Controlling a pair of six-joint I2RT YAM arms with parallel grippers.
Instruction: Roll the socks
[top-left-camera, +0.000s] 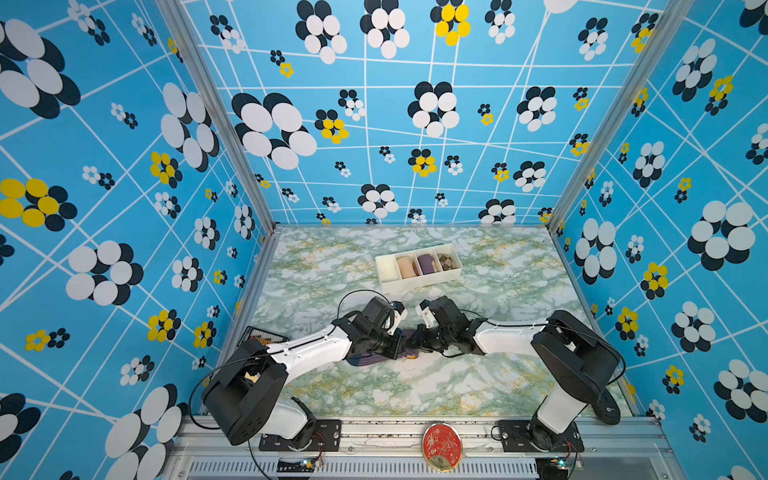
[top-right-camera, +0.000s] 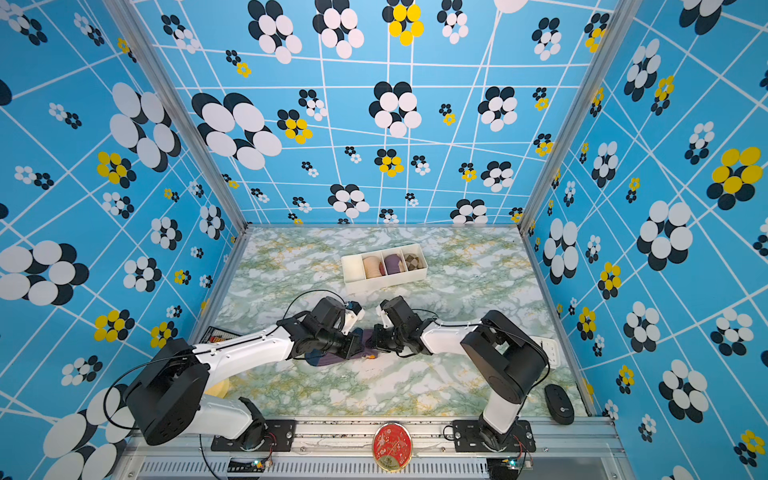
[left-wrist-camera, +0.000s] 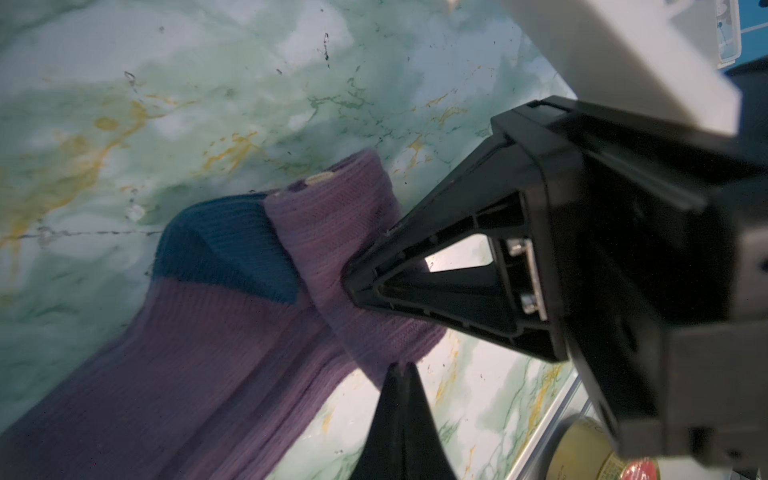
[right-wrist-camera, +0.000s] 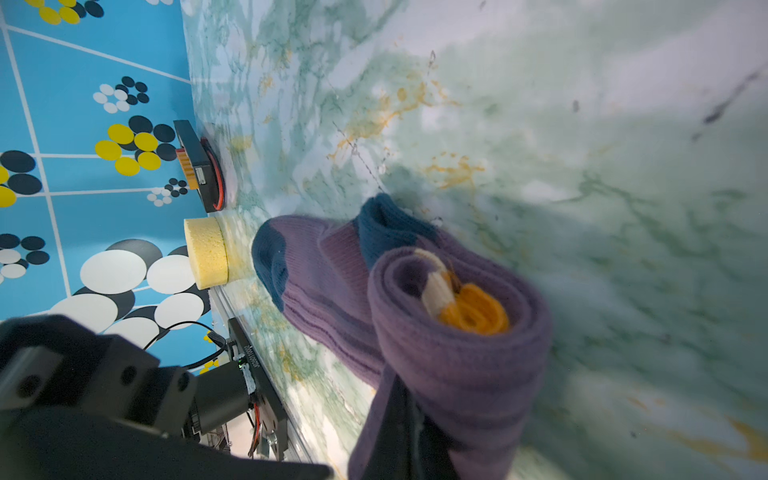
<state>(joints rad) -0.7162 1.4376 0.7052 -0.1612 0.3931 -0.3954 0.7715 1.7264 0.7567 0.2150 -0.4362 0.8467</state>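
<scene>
I've got the marble table (top-left-camera: 415, 390) mostly bare on the near side of the white divided tray (top-left-camera: 420, 280). The socks (right-wrist-camera: 332, 291) lie there, apart from the tray. The cuff end is rolled with the orange cuff in the core, and the teal toe end is flat, unrolled. Both the left gripper (left-wrist-camera: 400, 376) and the right gripper (right-wrist-camera: 397, 401) are shut at the roll, their fingers close together. My read: pinning it so it can't unwind. Open room toward the toe, and the tray's left-end compartment looks free.
</scene>
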